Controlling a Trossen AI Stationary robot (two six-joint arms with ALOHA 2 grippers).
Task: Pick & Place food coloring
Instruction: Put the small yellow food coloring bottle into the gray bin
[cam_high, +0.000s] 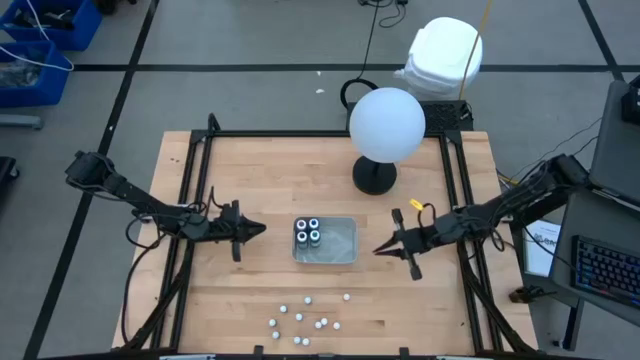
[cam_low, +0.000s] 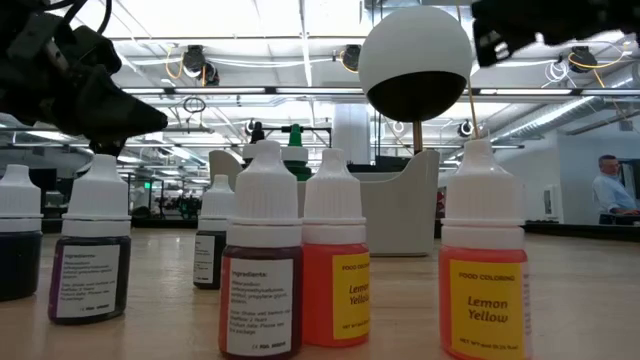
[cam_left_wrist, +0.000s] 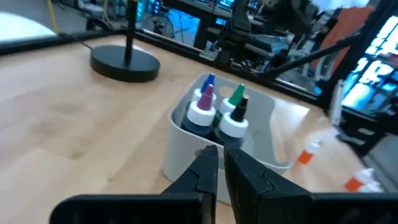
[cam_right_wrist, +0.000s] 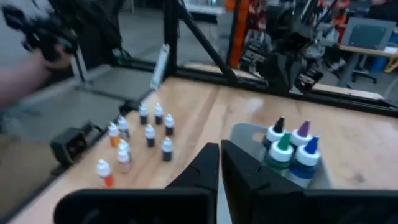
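Several small food coloring bottles (cam_high: 300, 320) stand upright on the wood table near its front edge; the low view shows them close up (cam_low: 335, 260), and they also appear in the right wrist view (cam_right_wrist: 146, 134). Several more bottles (cam_high: 308, 233) stand in the left end of a light grey rectangular tray (cam_high: 335, 242) at the table's middle. My left gripper (cam_high: 258, 230) hangs shut left of the tray, pointing at it (cam_left_wrist: 221, 165). My right gripper (cam_high: 382, 249) hangs shut right of the tray, above the table (cam_right_wrist: 219, 155). Neither holds anything.
A lamp with a white ball shade (cam_high: 387, 123) and a black round base (cam_high: 374, 177) stands behind the tray. Black frame rails (cam_high: 200, 200) run along the table's sides. A white bundle (cam_high: 440, 55) lies beyond the far edge. A person (cam_low: 610, 185) stands far off.
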